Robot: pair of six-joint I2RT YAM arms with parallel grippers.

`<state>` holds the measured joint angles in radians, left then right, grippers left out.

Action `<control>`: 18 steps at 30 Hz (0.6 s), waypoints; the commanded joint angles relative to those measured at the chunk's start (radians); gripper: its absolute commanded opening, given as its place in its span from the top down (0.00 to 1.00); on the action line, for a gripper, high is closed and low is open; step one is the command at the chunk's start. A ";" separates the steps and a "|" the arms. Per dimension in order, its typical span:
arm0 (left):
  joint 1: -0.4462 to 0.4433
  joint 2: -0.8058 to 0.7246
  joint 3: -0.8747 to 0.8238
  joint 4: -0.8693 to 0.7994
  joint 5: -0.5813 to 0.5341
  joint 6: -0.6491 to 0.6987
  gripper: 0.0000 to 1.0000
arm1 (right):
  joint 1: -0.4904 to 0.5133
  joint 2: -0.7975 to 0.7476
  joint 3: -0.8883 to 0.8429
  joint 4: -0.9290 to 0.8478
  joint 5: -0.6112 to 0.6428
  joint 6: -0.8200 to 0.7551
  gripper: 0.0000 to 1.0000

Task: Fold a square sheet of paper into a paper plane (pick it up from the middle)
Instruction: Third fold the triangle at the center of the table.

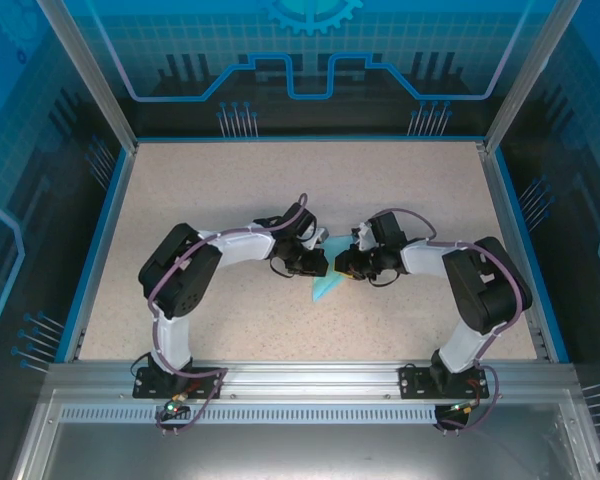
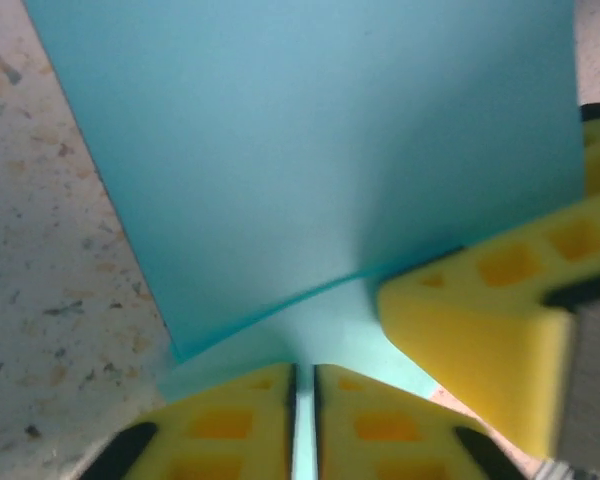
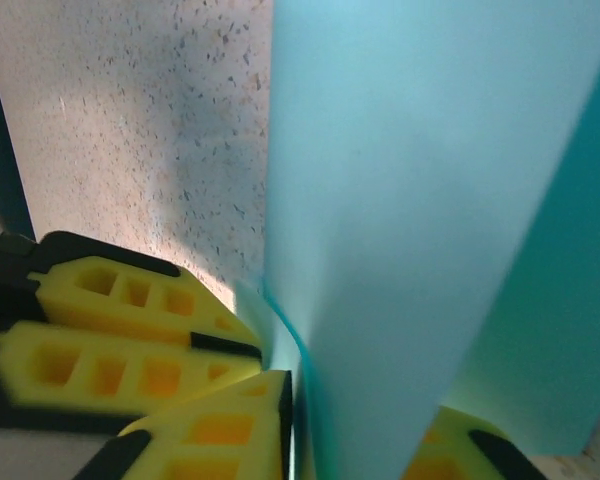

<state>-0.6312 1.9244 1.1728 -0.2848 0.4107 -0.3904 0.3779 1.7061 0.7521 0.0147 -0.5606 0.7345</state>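
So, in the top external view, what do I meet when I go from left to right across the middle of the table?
left arm → left hand → light-blue paper → right hand → right arm

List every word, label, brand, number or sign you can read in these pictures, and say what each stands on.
No text can be read anywhere.
The back wall carries a gear drawing and line patterns, no letters.
The blue paper, the yellow fingers and the speckled table are blank.
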 commanded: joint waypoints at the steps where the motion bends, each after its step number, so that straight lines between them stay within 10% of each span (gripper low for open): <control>1: -0.001 -0.090 -0.042 0.034 -0.013 0.000 0.78 | 0.016 0.021 0.023 -0.014 -0.031 -0.011 0.88; 18: -0.320 -0.162 -0.123 -0.017 -0.678 -0.127 0.57 | 0.021 -0.002 0.000 0.026 -0.020 0.086 0.91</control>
<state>-0.9348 1.7405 1.0634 -0.2775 -0.0917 -0.4656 0.3820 1.7096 0.7536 0.0254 -0.5621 0.7979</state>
